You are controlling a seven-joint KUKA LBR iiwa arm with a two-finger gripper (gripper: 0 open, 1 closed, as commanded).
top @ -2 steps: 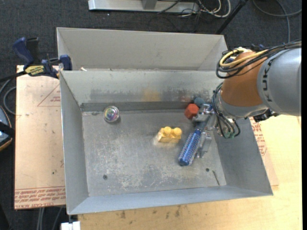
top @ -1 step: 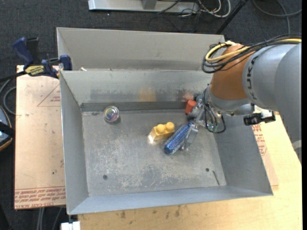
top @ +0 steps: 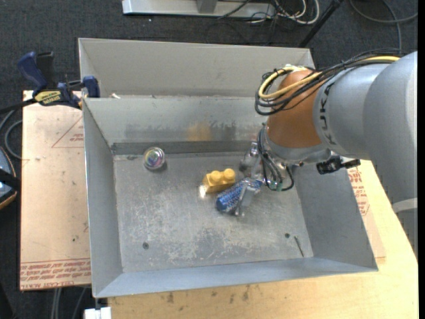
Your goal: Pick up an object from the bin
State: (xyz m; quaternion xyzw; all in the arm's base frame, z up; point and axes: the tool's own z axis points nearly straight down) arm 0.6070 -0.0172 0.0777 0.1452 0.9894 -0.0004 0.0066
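The blue speckled thing (top: 229,197) lies just right of frame centre on the bin (top: 186,238) floor. Its long axis slants up-right into my claw (top: 247,190), which sits at that end. I cannot tell if the claw is open or closed. A yellow block (top: 220,179) lies just upper left, possibly touching.

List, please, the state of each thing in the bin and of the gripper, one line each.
blue patterned thing: lies on the bin floor, gripper at its right end.
gripper: low down, beside that thing.
yellow toy: lies close behind the blue patterned thing.
silvery ball: lies alone by the back wall, left.
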